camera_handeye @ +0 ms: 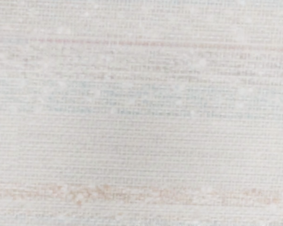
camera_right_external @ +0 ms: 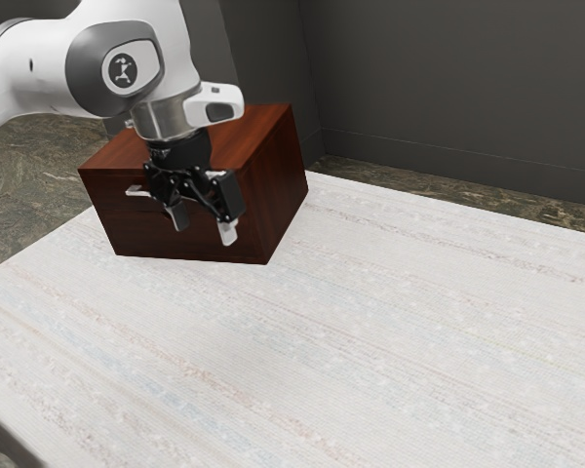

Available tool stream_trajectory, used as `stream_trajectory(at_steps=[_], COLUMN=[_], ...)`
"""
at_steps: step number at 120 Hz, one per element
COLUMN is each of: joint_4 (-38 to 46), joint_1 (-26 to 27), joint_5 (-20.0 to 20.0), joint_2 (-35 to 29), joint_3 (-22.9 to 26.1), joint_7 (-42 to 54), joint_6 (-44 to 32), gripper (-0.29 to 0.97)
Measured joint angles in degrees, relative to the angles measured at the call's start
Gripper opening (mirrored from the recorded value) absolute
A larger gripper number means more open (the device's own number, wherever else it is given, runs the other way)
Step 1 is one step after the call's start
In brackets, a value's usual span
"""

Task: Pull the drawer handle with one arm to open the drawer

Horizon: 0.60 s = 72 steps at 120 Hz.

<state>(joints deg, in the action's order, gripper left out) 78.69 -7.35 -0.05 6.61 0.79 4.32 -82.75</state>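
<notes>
A dark red-brown wooden drawer box (camera_right_external: 268,185) stands on the pale woven cloth (camera_right_external: 370,322) toward the exterior view's upper left. A small silver handle (camera_right_external: 136,193) sticks out of its front face, partly hidden behind my hand. My black gripper (camera_right_external: 205,223) hangs in front of that face, pointing down, just to the right of the handle in the exterior view. Its fingers (camera_right_external: 228,232) stand apart with nothing between them, so it is open. The drawer front looks flush with the box. In the wrist view the cloth (camera_handeye: 141,113) lies below the hand.
The cloth-covered table stretches wide toward the exterior view's right and front. A dark marbled floor (camera_right_external: 19,185) and grey walls (camera_right_external: 448,68) lie behind the box. My white arm (camera_right_external: 68,68) comes in from the upper left above the box.
</notes>
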Motion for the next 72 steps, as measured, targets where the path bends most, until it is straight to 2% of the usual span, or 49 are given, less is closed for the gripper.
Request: stream_trajectory(at_steps=[26, 43, 72], joint_4=[-0.1, -13.0, -14.4], joint_1=[0.0, 0.1, -0.2], joint_5=[-0.2, -0.3, -0.1], joint_2=[0.0, -0.2, 0.4], joint_3=[0.0, 0.2, 0.0], joint_7=[0.8, 0.9, 0.9], joint_6=[0.4, 4.8, 7.4], gripper=[0.68, 0.68, 0.68])
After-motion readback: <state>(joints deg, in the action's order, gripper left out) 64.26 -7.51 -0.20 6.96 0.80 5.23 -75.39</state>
